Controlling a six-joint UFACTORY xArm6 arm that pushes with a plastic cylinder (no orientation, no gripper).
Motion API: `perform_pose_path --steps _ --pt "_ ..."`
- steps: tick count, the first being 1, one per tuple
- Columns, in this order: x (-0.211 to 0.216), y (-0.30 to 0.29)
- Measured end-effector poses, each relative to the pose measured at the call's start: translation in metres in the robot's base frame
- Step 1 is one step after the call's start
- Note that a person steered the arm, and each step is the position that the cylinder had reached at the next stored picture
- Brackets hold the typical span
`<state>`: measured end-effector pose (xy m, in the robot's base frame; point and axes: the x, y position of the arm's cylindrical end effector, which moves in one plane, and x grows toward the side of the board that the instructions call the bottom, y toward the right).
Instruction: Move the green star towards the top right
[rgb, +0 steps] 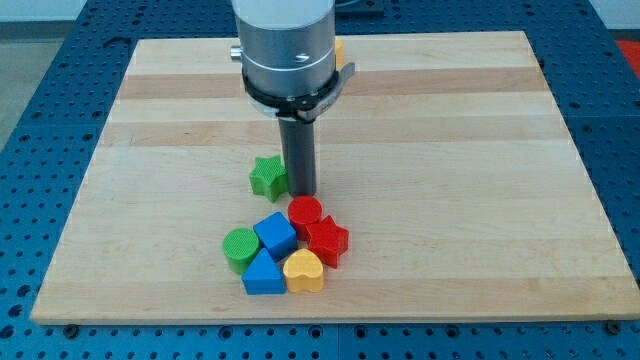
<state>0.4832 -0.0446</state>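
Observation:
The green star (266, 176) lies on the wooden board (450, 150), left of the board's middle. My tip (303, 192) is at the end of the dark rod, just to the right of the green star and touching or nearly touching its right side. The tip stands just beyond the red round block (304, 211).
A cluster of blocks lies below the star: the red round block, a red star (327, 240), a blue cube (274, 235), a green round block (240, 247), a blue triangle (263, 274) and a yellow heart (304, 271). A yellow block (340, 52) shows partly behind the arm's housing at the top.

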Motion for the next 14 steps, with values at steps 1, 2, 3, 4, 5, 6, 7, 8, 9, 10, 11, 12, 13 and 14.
perform_pose_path --steps 1,2,3,4,5,6,7,8,9,10,11,12,13,14 --pt "0.005 -0.036" --pt "0.013 -0.073" --pt "0.009 -0.095" --pt "-0.039 -0.069" --pt "-0.077 0.004" --pt "-0.087 0.011" --pt "-0.078 -0.036" --pt "-0.043 -0.045" --pt "-0.030 -0.016" --pt "-0.062 0.060" --pt "-0.104 0.130" --pt "-0.140 0.168" --pt "-0.149 0.185" --pt "-0.134 0.182"
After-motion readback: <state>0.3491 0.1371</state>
